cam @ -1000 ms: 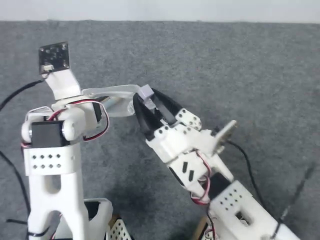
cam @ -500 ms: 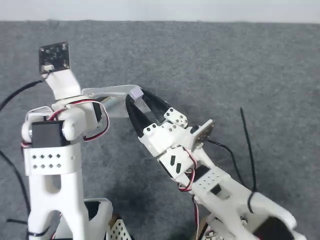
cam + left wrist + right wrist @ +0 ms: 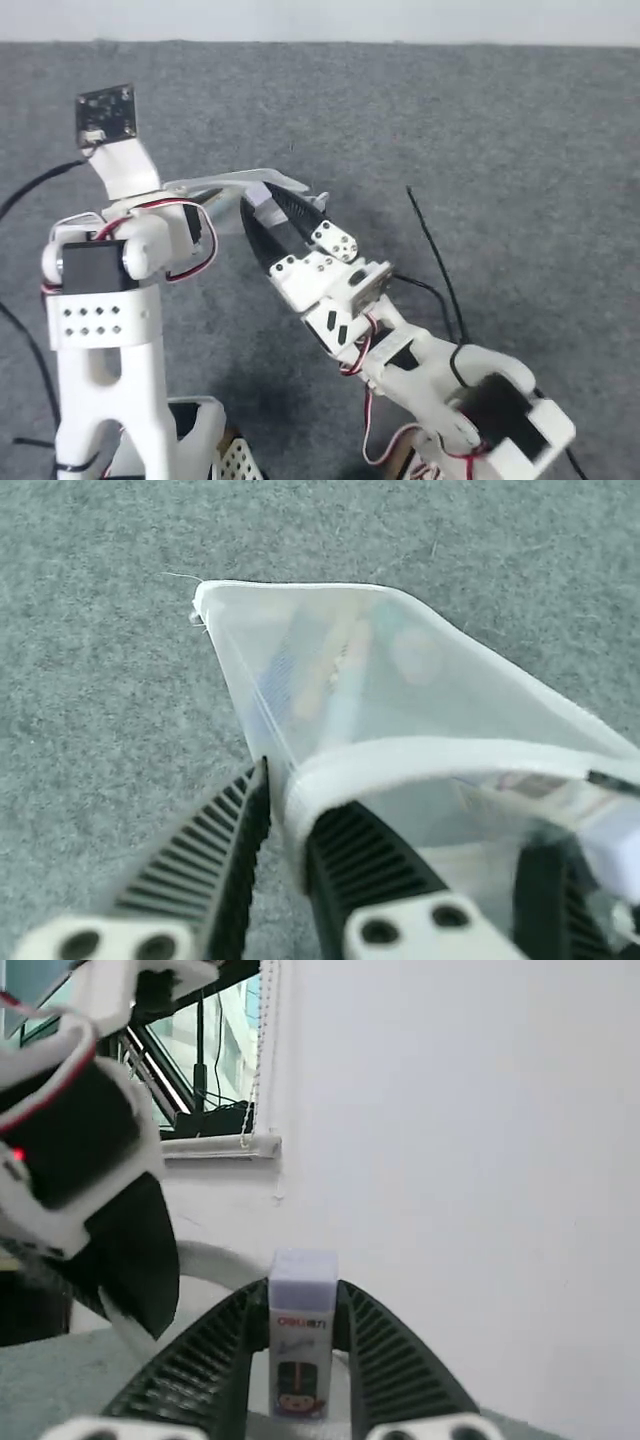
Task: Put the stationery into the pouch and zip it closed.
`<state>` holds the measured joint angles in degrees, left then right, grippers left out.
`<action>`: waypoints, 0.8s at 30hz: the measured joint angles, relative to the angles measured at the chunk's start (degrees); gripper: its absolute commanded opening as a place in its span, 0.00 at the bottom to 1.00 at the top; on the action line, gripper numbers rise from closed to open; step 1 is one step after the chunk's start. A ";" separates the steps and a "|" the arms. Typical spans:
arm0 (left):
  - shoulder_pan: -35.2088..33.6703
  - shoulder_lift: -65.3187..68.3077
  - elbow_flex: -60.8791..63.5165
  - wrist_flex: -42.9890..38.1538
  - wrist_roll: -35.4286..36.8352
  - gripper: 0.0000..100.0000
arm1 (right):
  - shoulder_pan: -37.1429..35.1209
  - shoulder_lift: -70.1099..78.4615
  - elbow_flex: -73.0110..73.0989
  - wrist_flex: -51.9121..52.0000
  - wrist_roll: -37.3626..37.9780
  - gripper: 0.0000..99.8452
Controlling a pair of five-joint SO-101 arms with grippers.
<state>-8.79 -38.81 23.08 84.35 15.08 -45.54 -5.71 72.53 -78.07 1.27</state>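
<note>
In the left wrist view, my left gripper [image 3: 283, 785] is shut on the thick white rim of a translucent pouch [image 3: 400, 680]. The pouch hangs open, with pens and other stationery dimly visible inside. From the high view, the pouch [image 3: 228, 184] is held up beside the left arm [image 3: 130, 250]. My right gripper [image 3: 268, 210] is shut on a small pale lilac eraser [image 3: 259, 194] right at the pouch's mouth. In the right wrist view, the eraser [image 3: 303, 1340] stands upright between the black ribbed fingers [image 3: 225, 1350], with the pouch rim [image 3: 215, 1260] just behind.
Grey felt [image 3: 480, 130] covers the table, bare at the back and right. A black cable [image 3: 432, 250] arcs up from the right arm. Both arm bases [image 3: 100, 420] crowd the near edge. The left arm's body [image 3: 60, 1140] is close to the right gripper.
My right gripper has carried the eraser left and slightly down, up to the pouch's mouth, as the right arm folded in. The left arm and the pouch have stayed put.
</note>
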 measured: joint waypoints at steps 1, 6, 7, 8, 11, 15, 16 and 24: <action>0.00 0.00 0.00 0.00 -0.09 0.01 | -0.26 0.44 -0.18 -0.35 1.14 0.01; 0.00 0.00 0.00 0.00 -0.09 0.01 | -0.97 1.85 -0.79 -0.53 5.27 0.12; 0.00 0.00 0.00 0.00 -0.09 0.01 | -0.97 1.85 -0.79 -0.53 5.54 0.14; 0.00 0.00 0.00 0.00 -0.09 0.01 | -1.05 1.93 -0.79 -0.53 5.71 0.17; 0.00 0.00 0.00 0.00 -0.35 0.01 | -2.02 1.93 -0.79 -0.53 5.98 0.18; 0.00 0.00 0.00 0.00 -0.62 0.01 | -2.81 2.20 -0.79 -0.53 6.24 0.18; 0.00 0.00 0.00 0.00 -0.62 0.01 | -2.81 2.20 -0.79 -0.53 6.33 0.18; 0.00 0.00 0.70 -0.09 -0.62 0.01 | -2.90 1.85 0.44 -0.53 6.33 0.18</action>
<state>-8.79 -38.81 23.78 84.26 14.46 -48.44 -3.87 72.97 -78.59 7.60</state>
